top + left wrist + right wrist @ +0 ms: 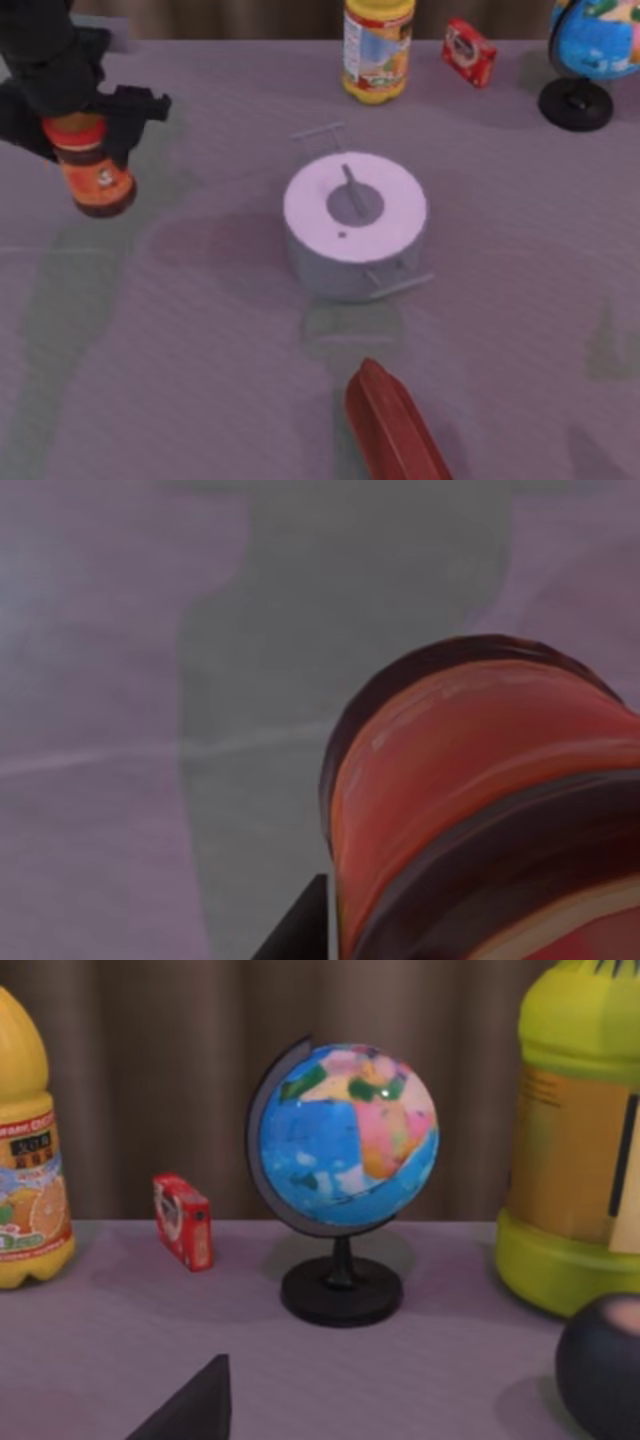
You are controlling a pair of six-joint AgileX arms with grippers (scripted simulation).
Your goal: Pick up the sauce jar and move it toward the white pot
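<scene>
The sauce jar point(97, 170), tilted, hangs clamped in the left gripper point(95, 125) at the table's left, lifted; the white pot point(355, 225) lies well apart toward the right

I'm looking at a rendered tabletop scene: a mauve table point(520, 300), brown curtain point(180, 1060) behind its far edge, a colourful desk globe point(345, 1140) at its far right corner.
</scene>
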